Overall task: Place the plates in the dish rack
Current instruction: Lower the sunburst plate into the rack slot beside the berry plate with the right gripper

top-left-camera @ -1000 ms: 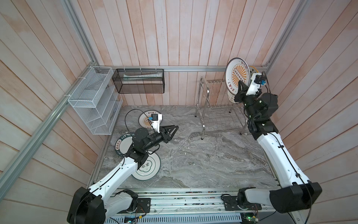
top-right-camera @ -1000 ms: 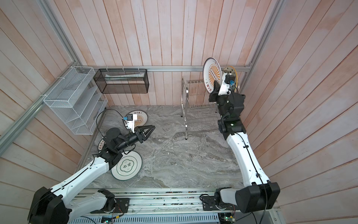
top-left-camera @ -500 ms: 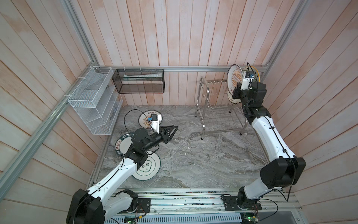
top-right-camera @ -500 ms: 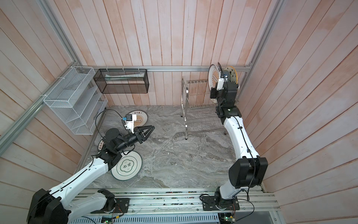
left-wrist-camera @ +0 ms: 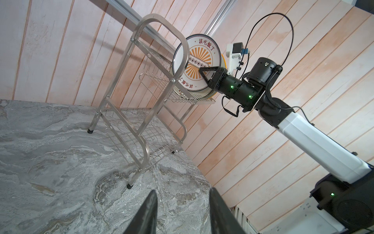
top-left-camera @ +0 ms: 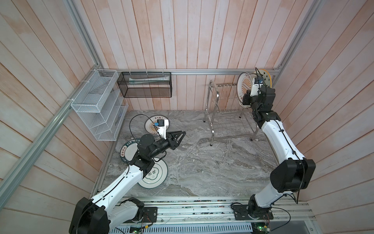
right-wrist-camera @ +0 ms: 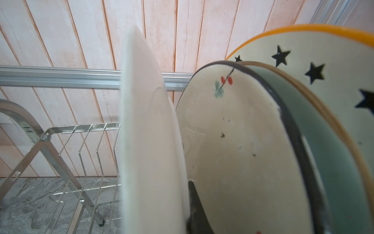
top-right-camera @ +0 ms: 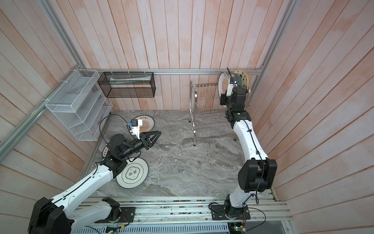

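- dish rack (top-left-camera: 232, 129): at 2 o'clock on the tabletop (top-left-camera: 202, 162), close to the side wall (top-left-camera: 303, 101) at its 3 o'clock; lower tier bare
- racked on edge at the upper tier's 3 o'clock end: star plate (right-wrist-camera: 315, 66), flower plate (right-wrist-camera: 232, 141); a tan rim between them may be a further plate
- gripped sunburst plate (left-wrist-camera: 194, 58): upright in the upper tier at 9 o'clock of those; right claw (left-wrist-camera: 202, 71) clamped on it, release judged outstanding
- left to load, flat at 8 to 10 o'clock: loose sunburst plate (top-right-camera: 147, 123); lettered plate (top-left-camera: 128, 151), partly under the left arm near the tabletop edge; green-ringed plate (top-left-camera: 156, 174)
- left claw (top-left-camera: 182, 135): jaws apart, empty, above the tabletop, well apart from the rack
- room: mid-tabletop bare; free prongs at 9 o'clock of the gripped plate; right arm near the wall, little slack
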`<state>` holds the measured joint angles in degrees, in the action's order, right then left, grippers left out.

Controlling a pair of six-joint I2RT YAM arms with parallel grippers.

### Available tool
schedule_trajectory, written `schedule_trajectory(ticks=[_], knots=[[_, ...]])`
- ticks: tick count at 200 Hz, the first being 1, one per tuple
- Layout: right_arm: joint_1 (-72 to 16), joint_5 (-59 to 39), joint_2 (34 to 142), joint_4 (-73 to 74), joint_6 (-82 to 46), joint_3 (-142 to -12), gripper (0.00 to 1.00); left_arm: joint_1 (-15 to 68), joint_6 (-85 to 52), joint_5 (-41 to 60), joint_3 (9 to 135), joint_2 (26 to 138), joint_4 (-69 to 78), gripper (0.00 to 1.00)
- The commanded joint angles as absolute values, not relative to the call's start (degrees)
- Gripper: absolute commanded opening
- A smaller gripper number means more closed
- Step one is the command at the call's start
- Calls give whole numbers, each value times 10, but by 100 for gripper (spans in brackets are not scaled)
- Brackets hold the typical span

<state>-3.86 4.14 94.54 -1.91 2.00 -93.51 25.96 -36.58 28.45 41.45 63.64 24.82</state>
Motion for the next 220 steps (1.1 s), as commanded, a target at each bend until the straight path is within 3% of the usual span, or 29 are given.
schedule_trajectory(ticks=[1, 202, 220], knots=[[-32, 22, 952, 3, 30, -938, 0, 261, -354, 280, 406, 630, 246, 43], [-31, 6, 967, -29, 30, -942, 4, 261, -357, 282, 411, 636, 250, 43], [-32, 0, 966, -32, 33, -941, 0, 261, -357, 282, 410, 634, 250, 43]])
